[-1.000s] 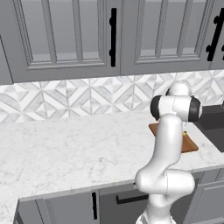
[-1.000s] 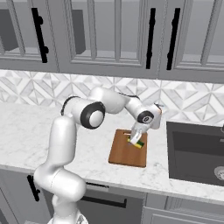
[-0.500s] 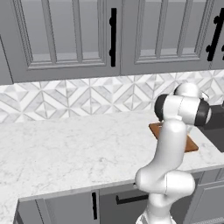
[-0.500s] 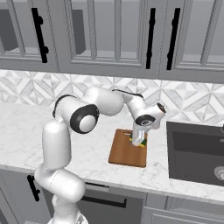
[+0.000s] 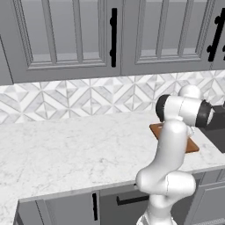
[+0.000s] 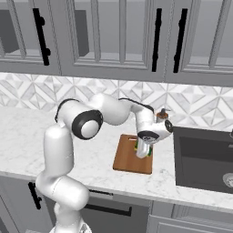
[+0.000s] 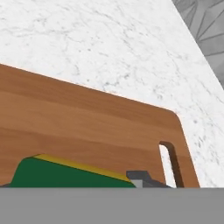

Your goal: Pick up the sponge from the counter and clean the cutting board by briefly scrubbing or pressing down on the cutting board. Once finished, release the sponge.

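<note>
While the gripper [image 6: 143,154] clamps the sponge [image 7: 70,174] down on the cutting board [image 6: 126,154], near its far right end; press unevenly and the board could skid toward the sink [image 6: 205,157].

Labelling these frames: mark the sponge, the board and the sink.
sponge [image 7: 65,175], hand view, on its green face.
board [image 7: 87,127], hand view, on bare wood above the sponge.
sink [image 6: 205,157], right base view, on its dark basin.
</note>
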Available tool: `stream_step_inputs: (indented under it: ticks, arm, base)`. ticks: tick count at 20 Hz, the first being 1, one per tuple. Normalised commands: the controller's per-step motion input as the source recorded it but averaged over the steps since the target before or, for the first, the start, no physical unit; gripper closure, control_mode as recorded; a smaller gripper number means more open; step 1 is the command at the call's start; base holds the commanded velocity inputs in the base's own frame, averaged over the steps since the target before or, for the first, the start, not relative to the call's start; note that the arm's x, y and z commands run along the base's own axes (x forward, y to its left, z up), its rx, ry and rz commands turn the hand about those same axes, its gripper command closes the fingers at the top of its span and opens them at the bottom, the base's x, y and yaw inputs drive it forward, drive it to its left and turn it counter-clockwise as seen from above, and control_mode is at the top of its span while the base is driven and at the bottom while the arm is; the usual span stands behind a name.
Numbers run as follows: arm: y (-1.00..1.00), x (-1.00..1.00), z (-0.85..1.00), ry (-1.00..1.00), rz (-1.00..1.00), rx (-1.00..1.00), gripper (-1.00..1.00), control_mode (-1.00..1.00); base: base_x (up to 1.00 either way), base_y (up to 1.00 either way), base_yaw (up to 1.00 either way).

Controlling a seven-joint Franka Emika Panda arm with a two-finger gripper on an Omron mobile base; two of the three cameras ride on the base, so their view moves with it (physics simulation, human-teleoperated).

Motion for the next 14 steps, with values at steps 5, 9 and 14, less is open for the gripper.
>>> stream_step_inputs:
  ticks: [5, 9, 14]
  arm:
    - [-0.24, 0.09, -0.93, 0.12, 0.00, 0.18, 1.00, -1.00]
    - [0.49, 0.21, -1.00, 0.46, 0.00, 0.05, 1.00, -1.00]
    - [0.58, -0.27, -0.95, 0.12, 0.00, 0.00, 1.00, -1.00]
  base:
    - [0.00, 0.00, 0.00]
    - [0.00, 0.00, 0.00]
    - [0.00, 0.00, 0.00]
